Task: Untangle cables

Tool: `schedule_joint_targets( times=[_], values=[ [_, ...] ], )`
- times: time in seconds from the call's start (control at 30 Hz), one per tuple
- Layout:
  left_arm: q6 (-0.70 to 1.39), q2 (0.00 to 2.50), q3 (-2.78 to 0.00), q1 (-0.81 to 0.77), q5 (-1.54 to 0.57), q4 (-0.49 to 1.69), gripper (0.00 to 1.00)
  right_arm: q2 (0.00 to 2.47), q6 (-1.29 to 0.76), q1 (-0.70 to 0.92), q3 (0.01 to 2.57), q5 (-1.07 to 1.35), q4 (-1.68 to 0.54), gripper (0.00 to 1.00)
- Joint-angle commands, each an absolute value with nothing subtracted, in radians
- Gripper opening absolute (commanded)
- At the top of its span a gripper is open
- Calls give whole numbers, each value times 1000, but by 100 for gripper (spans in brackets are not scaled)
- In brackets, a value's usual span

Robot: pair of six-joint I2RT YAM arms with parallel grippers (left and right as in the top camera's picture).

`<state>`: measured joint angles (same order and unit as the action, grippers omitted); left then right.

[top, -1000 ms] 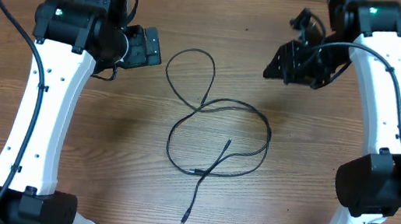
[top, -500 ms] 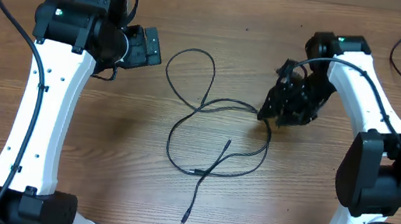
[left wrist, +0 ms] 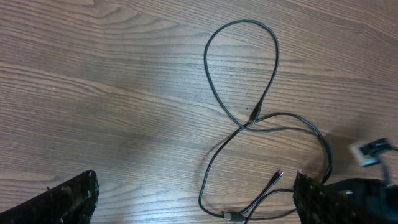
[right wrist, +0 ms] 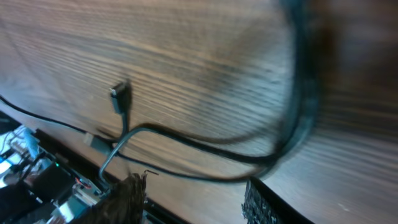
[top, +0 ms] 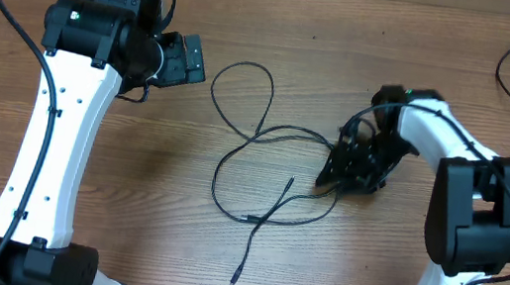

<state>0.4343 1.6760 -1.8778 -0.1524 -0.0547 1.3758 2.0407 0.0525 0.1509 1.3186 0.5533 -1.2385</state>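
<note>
Both grippers have their jaws apart, the left gripper (top: 185, 58) at the far left, the right gripper (top: 347, 165) low over the right side of the cables (top: 258, 135) tangled mid counter (top: 157, 199), so it might pinch two cords and pull the tangle tighter.

A brown wooden tabletop with a printed-looking grain (top: 137, 196) fills all three views. Seen from overhead, the grain runs left to right in long, pale and darker streaks, and soft grey shadows lie on it. A small dark speck (top: 314, 39) sits on the wood toward the far side. In the right wrist view, past the table's edge at the lower left, a blurred cluster with blue and green bits (right wrist: 28, 158) shows; possibly electronics, but it is too unclear to tell.
</note>
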Motion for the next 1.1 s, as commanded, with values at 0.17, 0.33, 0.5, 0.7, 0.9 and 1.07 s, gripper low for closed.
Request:
schedule_joint_targets(
  times=[0.17, 0.33, 0.5, 0.7, 0.9, 1.07],
  values=[
    [426, 1681, -1880, -153, -48, 1376, 100, 2039, 19, 200, 1264, 604, -1169, 50],
    [426, 1681, -1880, -151, -48, 1375, 100, 2039, -105, 202, 1264, 494, -1127, 50],
    [426, 1681, -1880, -151, -48, 1376, 99, 2039, -288, 202, 1263, 360, -1089, 50],
    [426, 1681, -1880, -151, -48, 1376, 99, 2039, -323, 202, 1263, 346, -1058, 49],
    [426, 1681, -1880, -152, -48, 1376, 100, 2039, -378, 202, 1263, 224, -978, 47],
    [426, 1681, -1880, -151, -48, 1376, 100, 2039, -378, 206, 1262, 225, -919, 40]
  ],
)
